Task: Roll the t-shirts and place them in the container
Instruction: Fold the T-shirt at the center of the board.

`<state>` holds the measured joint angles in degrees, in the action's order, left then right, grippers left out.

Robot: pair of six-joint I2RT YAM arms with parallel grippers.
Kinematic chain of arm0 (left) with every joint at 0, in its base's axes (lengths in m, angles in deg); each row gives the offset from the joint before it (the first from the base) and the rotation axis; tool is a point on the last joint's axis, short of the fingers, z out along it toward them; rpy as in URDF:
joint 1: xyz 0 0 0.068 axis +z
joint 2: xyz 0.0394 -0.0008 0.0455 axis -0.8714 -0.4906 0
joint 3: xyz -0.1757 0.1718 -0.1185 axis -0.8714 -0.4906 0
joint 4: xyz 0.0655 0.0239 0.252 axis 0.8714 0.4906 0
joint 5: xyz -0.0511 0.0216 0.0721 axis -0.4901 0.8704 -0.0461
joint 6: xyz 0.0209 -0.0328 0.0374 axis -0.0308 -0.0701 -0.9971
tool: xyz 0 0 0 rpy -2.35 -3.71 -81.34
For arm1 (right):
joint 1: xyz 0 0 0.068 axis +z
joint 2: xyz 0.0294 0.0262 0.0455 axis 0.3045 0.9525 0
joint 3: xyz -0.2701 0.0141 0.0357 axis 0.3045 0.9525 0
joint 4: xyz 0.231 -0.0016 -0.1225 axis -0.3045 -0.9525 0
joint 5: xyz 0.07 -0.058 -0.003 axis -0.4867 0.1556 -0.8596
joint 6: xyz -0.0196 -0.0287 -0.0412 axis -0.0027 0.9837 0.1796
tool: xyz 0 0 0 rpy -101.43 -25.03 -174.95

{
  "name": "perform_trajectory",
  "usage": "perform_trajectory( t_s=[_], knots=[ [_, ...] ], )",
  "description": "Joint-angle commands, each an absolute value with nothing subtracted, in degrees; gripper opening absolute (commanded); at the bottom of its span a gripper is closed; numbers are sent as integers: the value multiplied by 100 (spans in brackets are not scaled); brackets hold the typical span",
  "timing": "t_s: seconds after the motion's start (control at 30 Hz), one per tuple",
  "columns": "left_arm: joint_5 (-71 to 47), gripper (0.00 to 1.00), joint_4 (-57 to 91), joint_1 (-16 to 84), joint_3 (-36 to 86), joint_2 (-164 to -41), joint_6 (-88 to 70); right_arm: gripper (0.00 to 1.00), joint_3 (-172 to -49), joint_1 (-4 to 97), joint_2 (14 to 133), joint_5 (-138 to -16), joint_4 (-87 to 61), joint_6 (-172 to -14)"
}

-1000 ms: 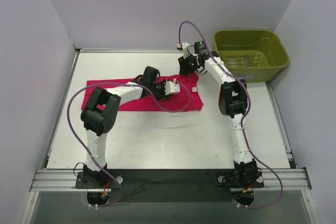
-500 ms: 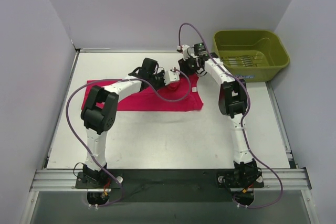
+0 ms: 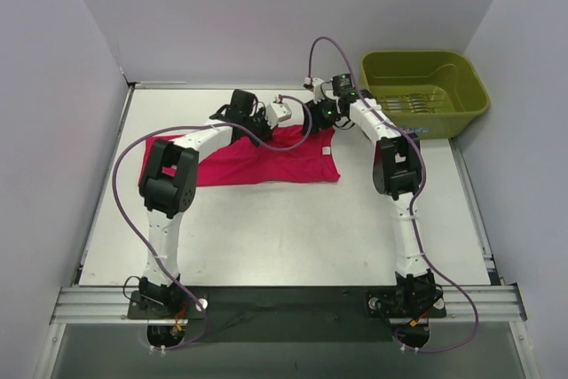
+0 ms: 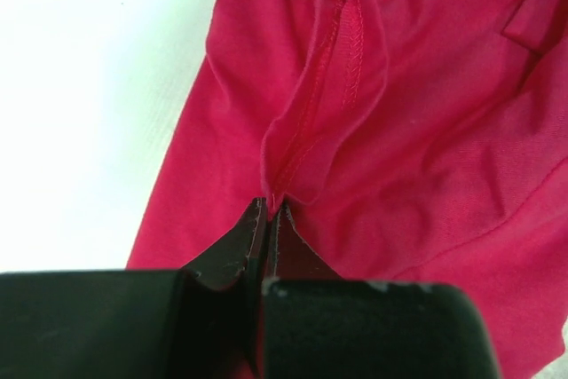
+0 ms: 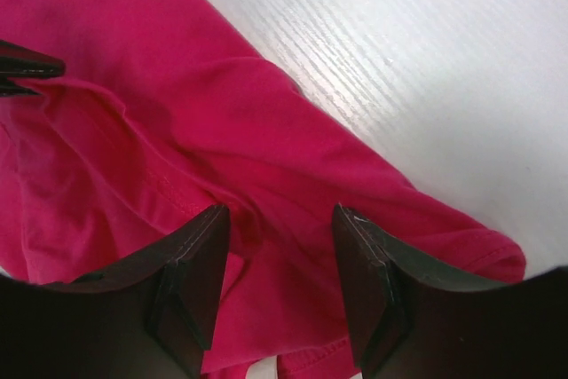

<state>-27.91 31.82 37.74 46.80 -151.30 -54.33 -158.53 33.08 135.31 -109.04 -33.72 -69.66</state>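
- Standing at the near edge of the table (image 3: 293, 228), I can see only one t-shirt (image 3: 240, 161). Whether more are waiting somewhere out of frame, I cannot say.
- The t-shirt lies across the middle of the table, left of centre, as a long magenta band that is mostly flat. No rolled part shows anywhere, so I'd judge the rolling itself is not yet under way. All the turning-over is left to do.
- At the shirt's far right edge, the left gripper (image 4: 269, 210) is pinched tight together on a stitched hem. The fold stands up off the cloth as a ridge.
- Just beside it, the right gripper (image 5: 280, 246) has its fingers spread apart, with red cloth under the gap. Whether either pad touches the fabric I cannot tell.
- From overhead, both grippers and their cables cover that edge, so how much cloth is lifted stays hidden. The wrist views show only a patch of the shirt.
- Farthest off, the olive-green tub (image 3: 424, 86) sits at the far right corner, well apart from the shirt.
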Motion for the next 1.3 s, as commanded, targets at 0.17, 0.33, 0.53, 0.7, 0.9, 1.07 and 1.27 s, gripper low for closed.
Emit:
perform_trajectory(
  t_s=[0.17,0.33,0.53,0.7,0.9,1.07,1.27],
  knots=[
    [-2847,1,3331,3768,4968,-15173,-5192,51,-15853,3328,13100,-11530,-3582,-7151],
    [-2794,2,3419,3768,5074,-15235,-5131,51,-15792,3284,13013,-11925,-3608,-7056],
    [-2742,2,3436,3768,5039,-15209,-5078,51,-15721,3354,13004,-12022,-3802,-6731],
    [-2724,3,3445,3768,5030,-15208,-5069,51,-15537,3495,12942,-11734,-3969,-6371],
    [-2671,3,3445,3768,5047,-15209,-5052,23,-15554,3592,12942,-11416,-3978,-6150],
    [-2548,3,3567,3759,5091,-15244,-5034,10,-15677,3592,12845,-11170,-3925,-6115],
    [-2443,3,3656,3794,5144,-15270,-4850,9,-15783,3609,12740,-10820,-3890,-6027]
  ],
)
